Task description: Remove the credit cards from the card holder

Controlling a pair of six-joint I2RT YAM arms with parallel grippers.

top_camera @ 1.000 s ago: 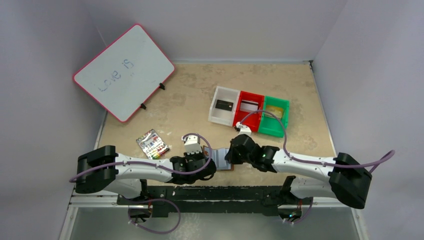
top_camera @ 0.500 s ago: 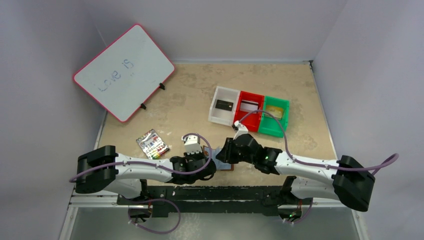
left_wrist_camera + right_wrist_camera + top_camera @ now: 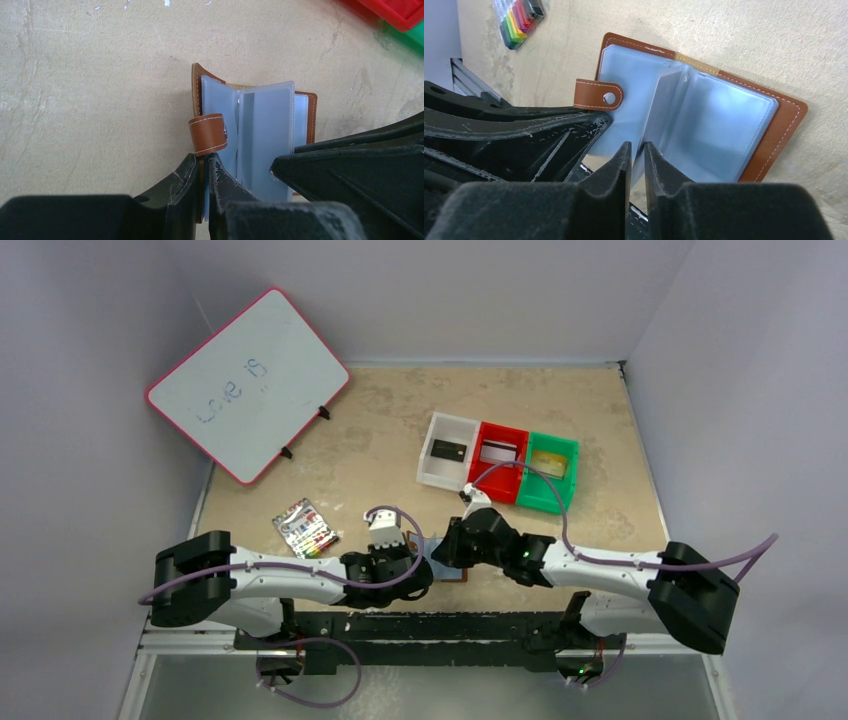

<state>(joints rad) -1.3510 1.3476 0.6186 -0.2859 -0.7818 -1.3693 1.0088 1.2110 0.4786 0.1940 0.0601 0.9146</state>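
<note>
The brown card holder [image 3: 207, 134] lies open near the table's front edge, its bluish sleeves [image 3: 719, 125] fanned up. My left gripper [image 3: 206, 161] is shut on the holder's left cover, just below the snap tab. Facing it, my right gripper [image 3: 637, 147] has its jaws a narrow gap apart, with the edge of the upright middle sleeve [image 3: 664, 105] between them. No card shows in the sleeves. A black credit card [image 3: 447, 451] lies in the white bin, a silvery one [image 3: 499, 451] in the red bin and a gold one [image 3: 551, 461] in the green bin.
The white, red and green bins [image 3: 475, 480] stand in a row behind the holder. A white pack with rainbow stripes [image 3: 304, 527] lies to the left. A whiteboard [image 3: 245, 385] leans at the back left. The two arms meet over the holder.
My right gripper has shifted left, onto the holder's middle; its jaws parted and have narrowed again around a sleeve. The left gripper has held still on the cover.
</note>
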